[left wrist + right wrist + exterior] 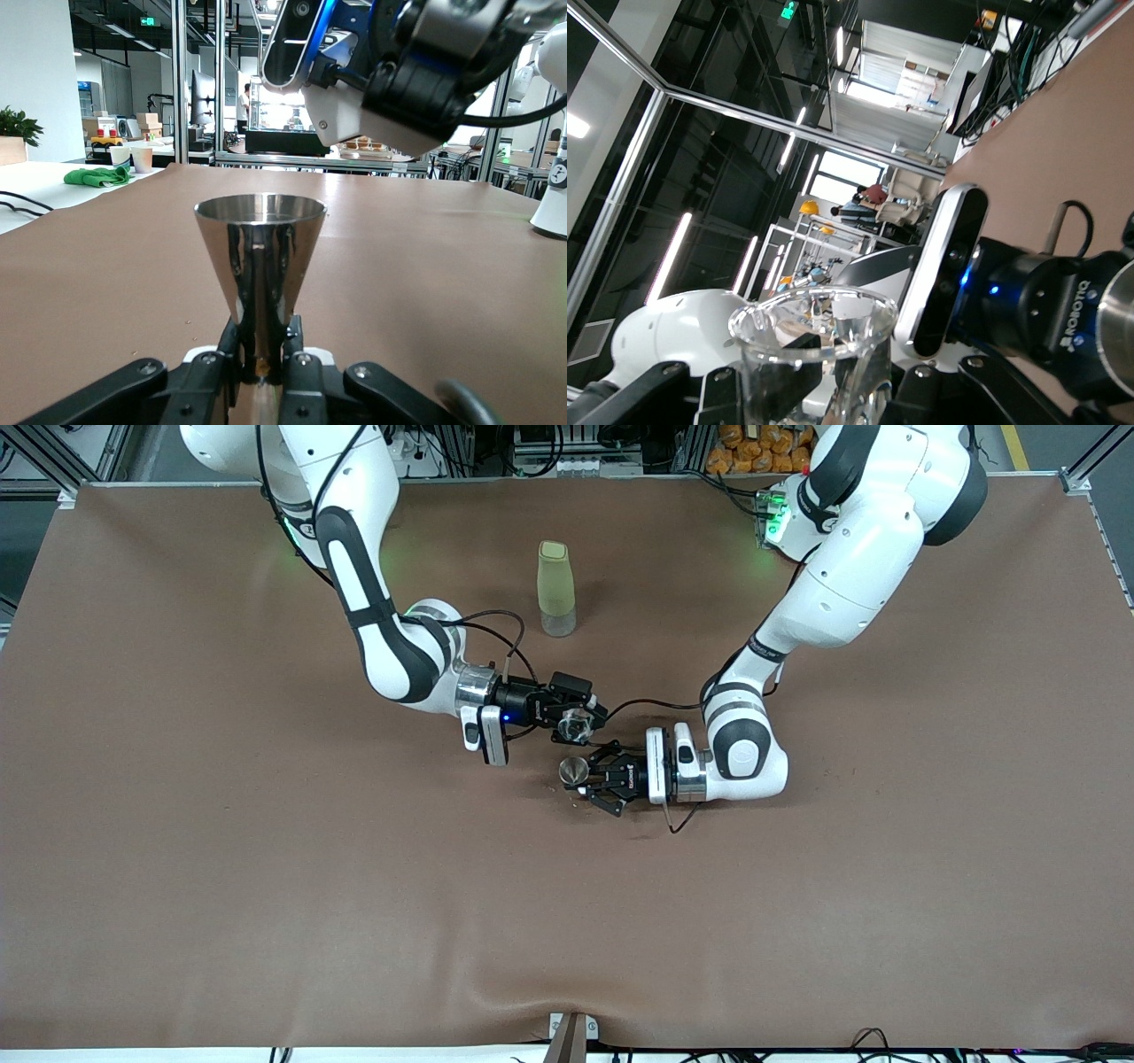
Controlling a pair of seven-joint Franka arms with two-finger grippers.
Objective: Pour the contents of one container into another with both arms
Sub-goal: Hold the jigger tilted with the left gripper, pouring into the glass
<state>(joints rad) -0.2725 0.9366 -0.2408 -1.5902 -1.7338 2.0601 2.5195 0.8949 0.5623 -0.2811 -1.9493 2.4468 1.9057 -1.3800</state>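
The silvery metal jigger [572, 771] is held upright, low over the middle of the table, with my left gripper [582, 776] shut on its narrow waist. In the left wrist view the jigger [260, 257] rises from between the fingers [232, 350] with its open cup end on top. My right gripper [576, 724] is shut on the tiny clear glass cup [574, 730], which is tipped over just above and beside the jigger's rim. The right wrist view shows the glass cup [815, 350] close up between the black fingers [917, 390]. I see no liquid in the cup.
A tall pale-green bottle [555, 589] with a clear base stands upright, farther from the front camera than both grippers and close to the right arm's forearm. The brown table cover [266, 868] spreads wide on all sides of the grippers.
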